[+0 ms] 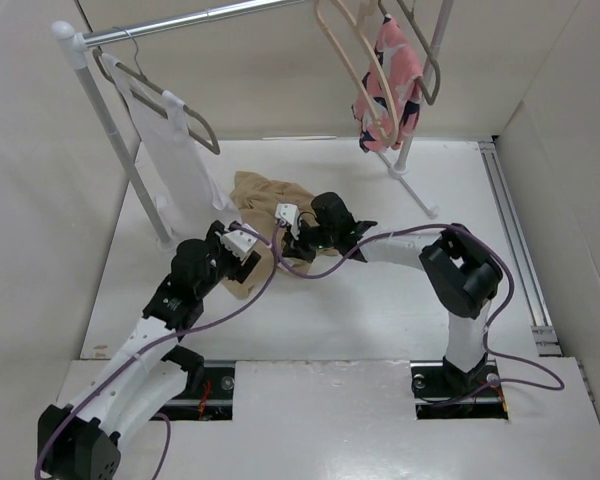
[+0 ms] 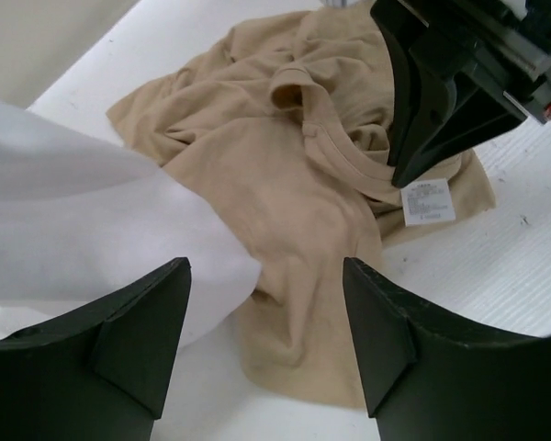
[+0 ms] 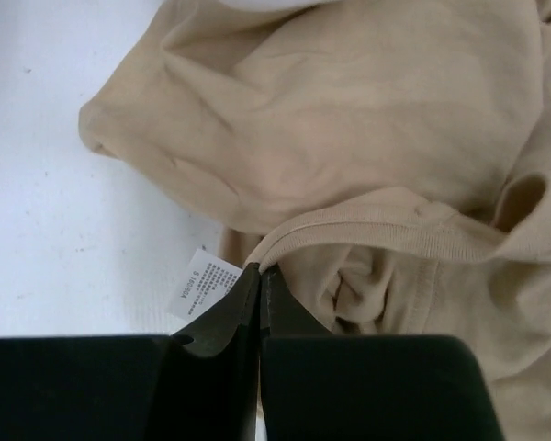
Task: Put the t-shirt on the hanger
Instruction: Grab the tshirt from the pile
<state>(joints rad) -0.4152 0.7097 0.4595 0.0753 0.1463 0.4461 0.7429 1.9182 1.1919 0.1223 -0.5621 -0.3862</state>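
Hovering with its jaws apart and nothing between them, the left end effector (image 2: 266, 322) has the t-shirt (image 2: 285, 175) crumpled on the desk (image 1: 380, 320) just ahead of and beneath it. A white garment (image 2: 73, 211) drapes by its left finger. The right end effector (image 3: 259, 285) is pinched closed on the collar rim, with the label (image 3: 207, 285) just left of its tips. I'd judge this the pick-up step. Next, the left needs its own hold on the neckline before the lift to the hanger (image 1: 330, 40), far beyond both. Its hook is cut off, and how much cloth the right grip holds is unclear.
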